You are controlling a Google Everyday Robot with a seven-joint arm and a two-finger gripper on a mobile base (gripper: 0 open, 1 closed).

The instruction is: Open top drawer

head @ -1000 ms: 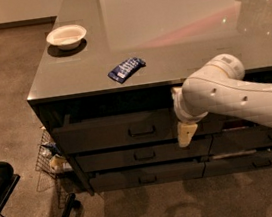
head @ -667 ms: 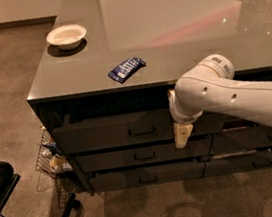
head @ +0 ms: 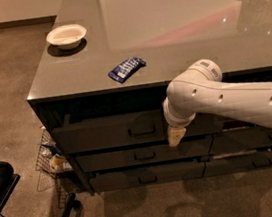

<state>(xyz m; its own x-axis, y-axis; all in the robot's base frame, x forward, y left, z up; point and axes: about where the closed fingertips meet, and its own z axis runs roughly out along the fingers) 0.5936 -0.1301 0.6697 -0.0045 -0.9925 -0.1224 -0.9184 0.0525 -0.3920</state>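
Note:
The top drawer (head: 104, 133) is the tall dark-grey front just under the countertop on the left stack. Its small metal loop handle (head: 141, 130) sits at the centre of the front. My gripper (head: 176, 136) hangs at the end of the white arm (head: 225, 99), which reaches in from the right. The gripper points down in front of the drawer front, just right of the handle and slightly below it. I cannot tell whether it touches the handle.
Two shorter drawer fronts (head: 142, 155) lie below, with a narrower stack (head: 261, 138) to the right. On the countertop (head: 174, 19) sit a white bowl (head: 67, 36) and a blue snack packet (head: 126, 69). A wire basket (head: 49, 158) and a black chair base (head: 7, 199) stand at the left.
The arm and gripper have shifted a little to the left, closer to the top drawer's handle. The drawers have not visibly moved.

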